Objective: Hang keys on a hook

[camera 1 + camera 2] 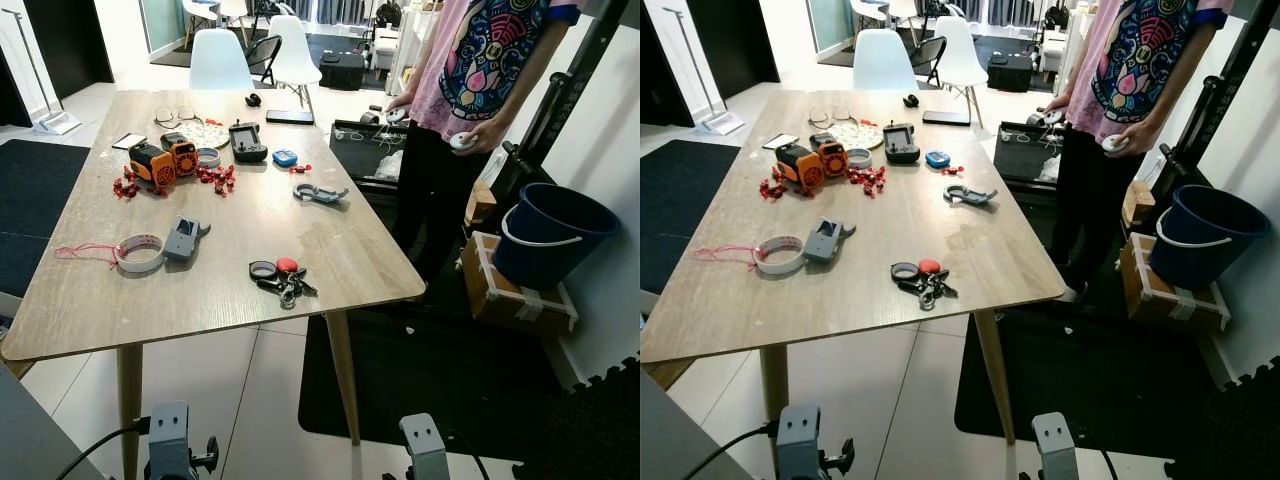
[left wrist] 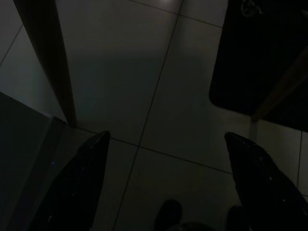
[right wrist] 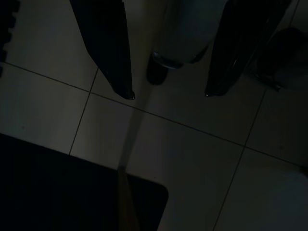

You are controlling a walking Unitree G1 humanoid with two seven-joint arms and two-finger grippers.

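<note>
A bunch of keys (image 1: 283,279) with a red tag and a black ring lies on the wooden table (image 1: 230,300), near its front edge. Both arms hang idle below the table's height, and their silver wrists (image 1: 170,440) (image 1: 425,445) show at the bottom edge. In the dark left wrist view my left gripper (image 2: 166,136) is open over grey floor tiles beside a table leg (image 2: 53,67). My right gripper (image 3: 168,95) is open too, with tiled floor and the edge of a black mat (image 3: 72,192) beyond its fingers.
The table also holds an orange toy (image 1: 160,160), tape roll (image 1: 140,252), grey gadget (image 1: 182,238), metal clip (image 1: 320,193) and small red pieces. A person (image 1: 470,110) holding white controllers stands at the right. A blue bucket (image 1: 550,235) sits on a box; white chairs (image 1: 220,60) stand beyond.
</note>
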